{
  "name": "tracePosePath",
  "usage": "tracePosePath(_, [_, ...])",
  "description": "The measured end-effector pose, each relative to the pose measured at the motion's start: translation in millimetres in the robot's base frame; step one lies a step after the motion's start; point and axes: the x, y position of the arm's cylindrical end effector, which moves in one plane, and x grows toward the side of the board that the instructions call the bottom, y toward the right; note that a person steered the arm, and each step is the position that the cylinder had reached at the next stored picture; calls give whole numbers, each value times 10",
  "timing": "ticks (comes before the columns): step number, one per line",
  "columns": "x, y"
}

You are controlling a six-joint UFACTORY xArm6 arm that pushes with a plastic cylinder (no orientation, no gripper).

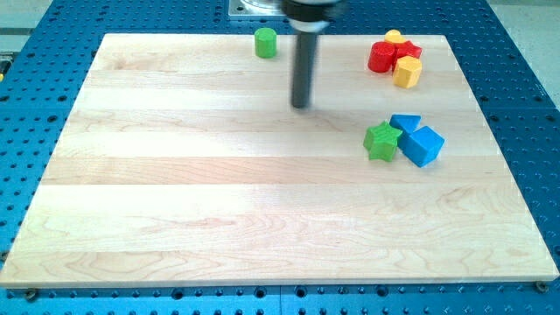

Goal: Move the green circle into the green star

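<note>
Green star nr right edge; green circle top edge, tip between.

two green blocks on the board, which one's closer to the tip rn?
The green circle, alone near the view's top edge, just left of and above my tip. The green star sits farther off to the view's right, touching the blue blocks.

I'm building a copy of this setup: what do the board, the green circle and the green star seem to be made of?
Board: looks like pale wood, with joined strips and visible grain, matte.
Green circle and green star: solid uniform colour, smooth and low-sheen; probably painted wood or plastic, I cannot tell which.
</note>
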Motion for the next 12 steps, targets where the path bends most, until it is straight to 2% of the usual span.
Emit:
tracePosePath(1, [-647,-589])
tracePosePath(2, [-1202,-694])
tracePosePath(3, [-1415,-516])
tracePosePath(4, [-1333,114])
tracePosePath(5, [-1077,569])
tracePosePath(6, [-231,363])
tracePosePath(7, [406,551])
tracePosePath(8, [45,74])
tracePosePath(9, [521,311])
tracePosePath(10, [622,657])
tracePosePath(11, [726,-201])
tracePosePath(12, [921,396])
